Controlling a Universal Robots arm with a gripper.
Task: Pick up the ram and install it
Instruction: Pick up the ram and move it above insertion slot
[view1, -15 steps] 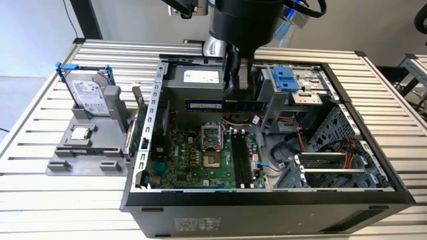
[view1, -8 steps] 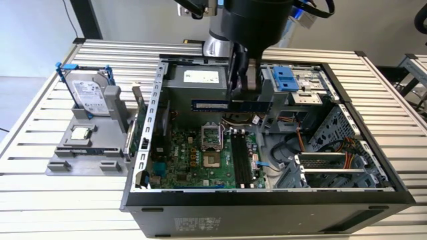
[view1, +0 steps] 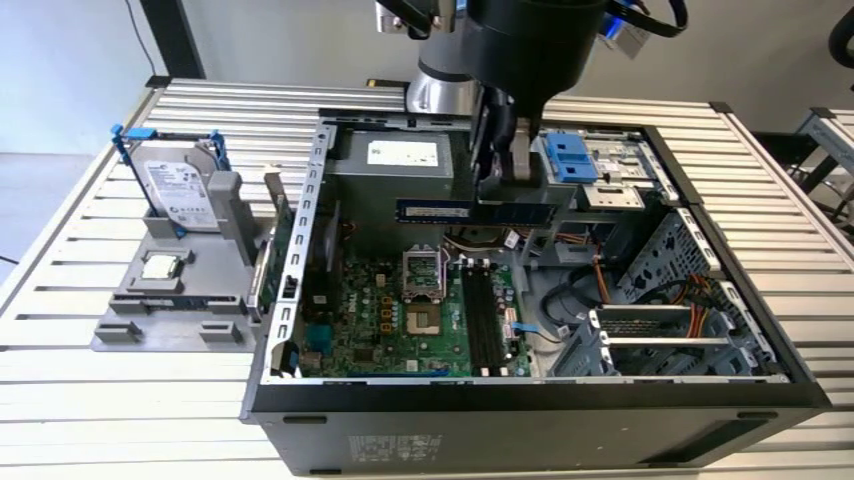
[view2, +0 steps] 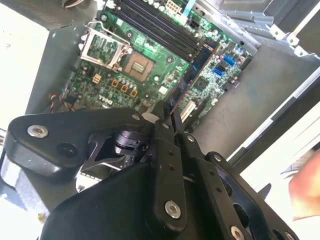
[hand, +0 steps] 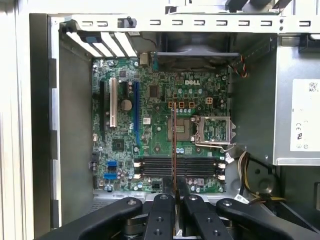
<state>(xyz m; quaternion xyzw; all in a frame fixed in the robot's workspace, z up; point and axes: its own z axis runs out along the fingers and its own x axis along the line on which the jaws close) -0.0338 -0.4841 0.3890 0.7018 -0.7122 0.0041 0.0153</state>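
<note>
My gripper (view1: 498, 195) hangs over the open computer case and is shut on the ram (view1: 434, 210). In the exterior view the ram is a long narrow stick held level by its top edge, above the motherboard (view1: 387, 310). The first wrist view shows the ram edge-on, as a thin strip (hand: 173, 145) (view2: 194, 70) running out from between the black fingertips (hand: 164, 199) (view2: 161, 114); the second shows its blue face at a slant. The black memory slots (view1: 487, 320) (hand: 177, 167) (view2: 155, 25) lie on the board below the ram, and a gap separates the two.
A grey stand outside the case, on the exterior view's left, carries a silver hard drive with blue brackets (view1: 180, 190) and a small square processor chip (view1: 160, 267). Inside are the open processor socket (view1: 420, 285), the power supply (view1: 400, 155), a blue drive bay (view1: 567, 155) and cables (view1: 641, 295).
</note>
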